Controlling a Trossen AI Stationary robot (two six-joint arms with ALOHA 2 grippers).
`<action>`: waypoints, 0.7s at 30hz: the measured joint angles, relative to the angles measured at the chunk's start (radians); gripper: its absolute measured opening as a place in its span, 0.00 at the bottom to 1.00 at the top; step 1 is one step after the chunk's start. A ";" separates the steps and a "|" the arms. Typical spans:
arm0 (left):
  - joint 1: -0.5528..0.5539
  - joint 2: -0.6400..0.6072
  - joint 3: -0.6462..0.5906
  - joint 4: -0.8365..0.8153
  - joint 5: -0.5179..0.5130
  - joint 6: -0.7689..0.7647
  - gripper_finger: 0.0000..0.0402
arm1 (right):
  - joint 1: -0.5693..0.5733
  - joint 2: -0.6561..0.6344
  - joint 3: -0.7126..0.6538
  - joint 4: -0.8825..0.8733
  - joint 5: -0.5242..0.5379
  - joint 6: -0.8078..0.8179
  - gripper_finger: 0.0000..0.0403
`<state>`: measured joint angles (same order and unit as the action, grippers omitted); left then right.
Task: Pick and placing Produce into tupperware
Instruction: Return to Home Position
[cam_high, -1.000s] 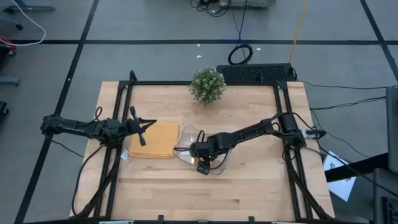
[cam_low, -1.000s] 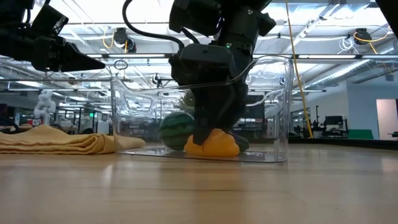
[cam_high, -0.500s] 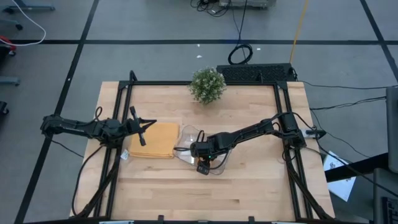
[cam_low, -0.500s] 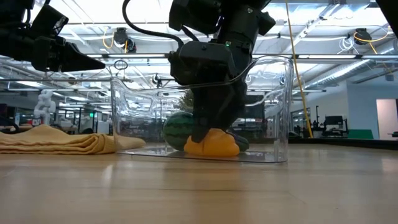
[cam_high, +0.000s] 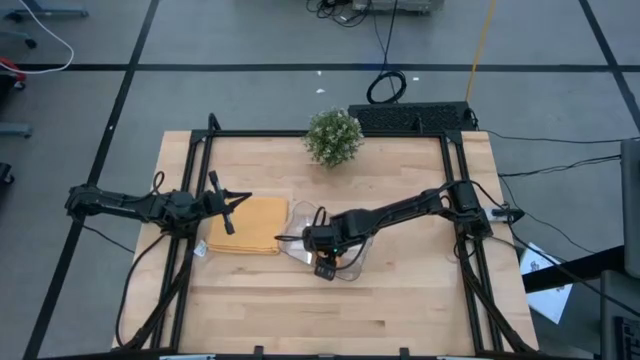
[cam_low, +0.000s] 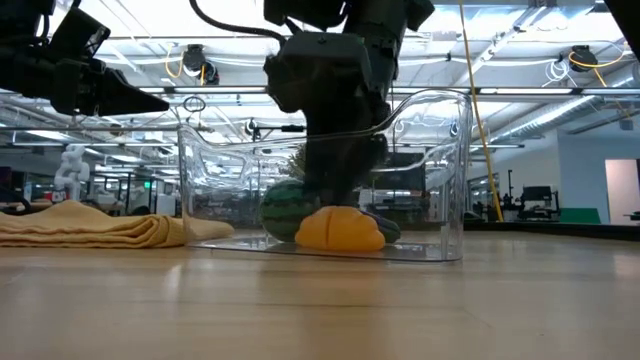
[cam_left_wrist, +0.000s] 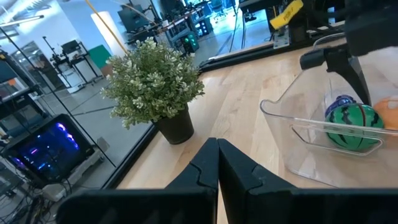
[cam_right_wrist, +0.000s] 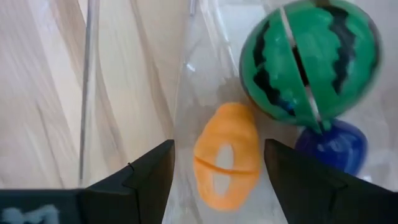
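Note:
The clear tupperware (cam_high: 296, 216) stands on the table's middle, beside the tan mat. All three produce pieces rest on its floor: the round green piece (cam_right_wrist: 308, 62), the orange piece (cam_right_wrist: 227, 155) and the purple piece (cam_right_wrist: 329, 146). My right gripper (cam_right_wrist: 217, 149) is open inside the tupperware, just above the orange piece (cam_low: 340, 228), one finger on each side and touching nothing. My left gripper (cam_high: 232, 205) is shut and empty, hovering over the mat's left part. It sees the tupperware (cam_left_wrist: 298, 124) and the green piece (cam_left_wrist: 351, 124) from afar.
A folded tan-yellow mat (cam_high: 250, 225) lies left of the tupperware. A bushy potted plant (cam_high: 333, 137) stands at the table's far edge, with a black box (cam_high: 410, 118) to its right. The near half of the table is bare wood.
My right gripper has risen from around the orange piece, inside the tupperware. The orange piece stays on the tupperware's floor, now clear below the fingers.

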<state>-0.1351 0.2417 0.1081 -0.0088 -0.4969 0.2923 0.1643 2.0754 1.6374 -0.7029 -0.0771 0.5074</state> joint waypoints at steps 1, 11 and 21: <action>0.000 0.000 0.000 -0.001 0.000 0.000 0.01 | -0.001 0.000 0.012 -0.021 -0.001 -0.004 0.59; 0.000 0.000 0.000 -0.012 0.000 0.000 0.01 | -0.001 0.000 0.101 -0.069 -0.002 -0.101 0.40; 0.000 0.000 0.000 -0.011 0.000 0.000 0.01 | -0.031 0.000 0.145 -0.151 -0.029 -0.161 0.01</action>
<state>-0.1351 0.2419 0.1081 -0.0200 -0.4973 0.2924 0.1330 2.0750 1.7821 -0.8539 -0.1058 0.3462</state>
